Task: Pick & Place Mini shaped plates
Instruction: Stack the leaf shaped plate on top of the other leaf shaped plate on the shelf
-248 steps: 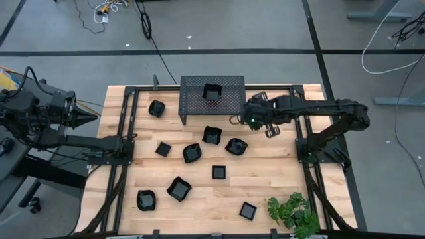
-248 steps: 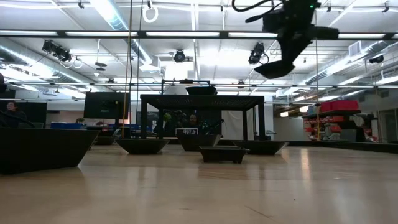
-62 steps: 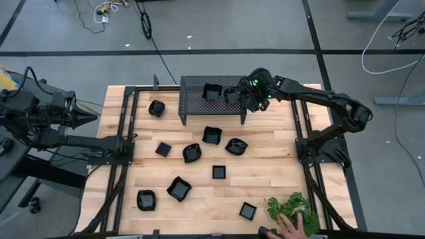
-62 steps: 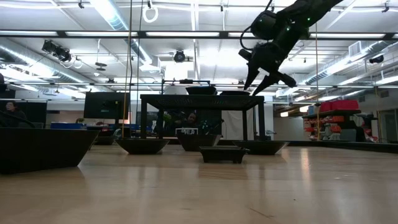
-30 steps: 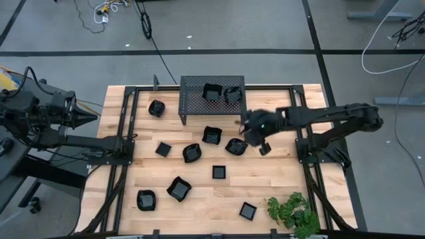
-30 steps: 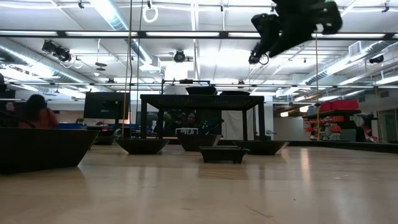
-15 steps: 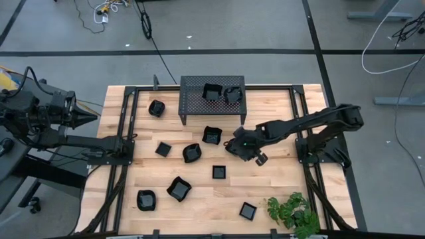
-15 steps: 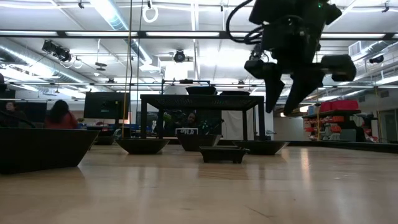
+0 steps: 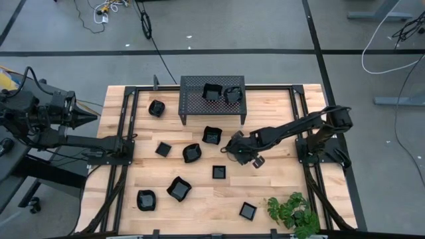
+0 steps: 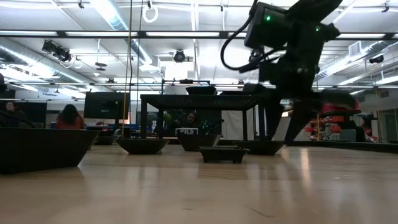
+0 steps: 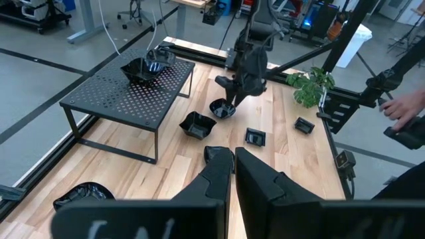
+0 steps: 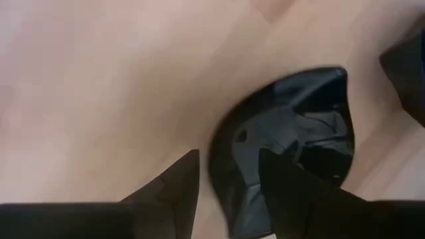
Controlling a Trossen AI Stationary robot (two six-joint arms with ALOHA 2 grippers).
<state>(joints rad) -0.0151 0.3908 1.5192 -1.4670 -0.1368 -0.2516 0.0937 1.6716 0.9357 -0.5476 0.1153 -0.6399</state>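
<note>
Since a second ago, the right gripper (image 9: 234,147) is being lowered, fingers parted astride a wavy-edged plate's (image 12: 292,149) rim.

The left gripper (image 11: 234,174) is being kept shut beside the table (image 9: 272,179).

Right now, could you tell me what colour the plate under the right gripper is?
Glossy black; the plate shows best in the right wrist view.

Lighting and picture quality: bright, even, indoor

From above we record flat light on the counter (image 9: 265,179), with short soft shadows. From counter height we note ceiling strip lamps (image 10: 112,15) glaring white, so the right arm (image 10: 292,56) reads as a motion-smeared silhouette, with pale sheen on the out-of-focus near wood. We find the right wrist view heavily blurred; a glossy plate (image 12: 292,153) shows faint highlights. The left wrist view is sharp farther off, soft close in.
</note>
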